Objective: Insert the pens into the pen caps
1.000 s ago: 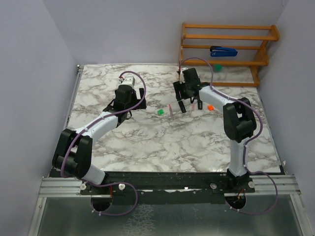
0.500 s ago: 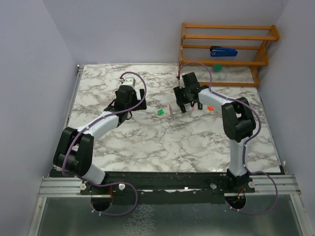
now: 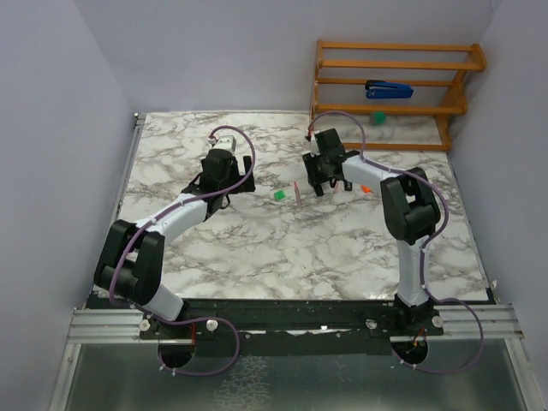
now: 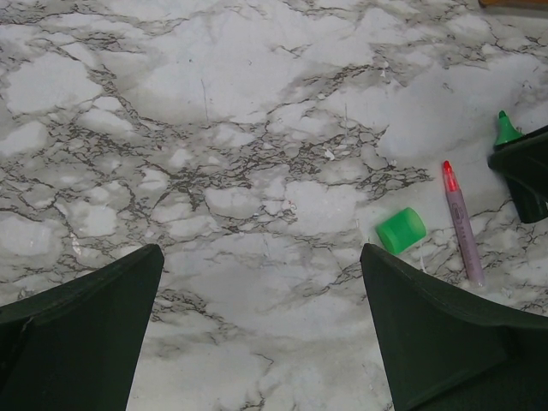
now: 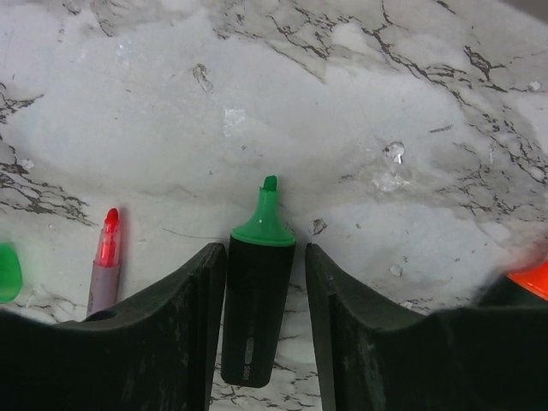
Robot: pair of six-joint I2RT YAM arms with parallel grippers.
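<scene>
A black pen with a green tip [image 5: 257, 300] lies on the marble between the fingers of my right gripper [image 5: 264, 257]. The left finger touches its body; a narrow gap remains on the right side. A slim pink pen with a red tip [image 5: 104, 257] lies just to the left, and beyond it the green cap [image 5: 7, 272]. An orange piece [image 5: 531, 281] peeks out at the right edge. My left gripper [image 4: 261, 282] hangs open over bare marble, with the green cap [image 4: 400, 229] and the pink pen [image 4: 461, 224] to its right. From above, the green cap [image 3: 279, 195] sits left of my right gripper [image 3: 317, 184].
A wooden rack [image 3: 394, 64] stands at the back right with a blue stapler-like object [image 3: 390, 88] on a shelf and a small green thing [image 3: 378, 117] below it. Purple walls close in the marble table [image 3: 257, 248].
My right gripper has shifted slightly down and its jaws have narrowed around the green-tipped pen. The left arm has not moved.
</scene>
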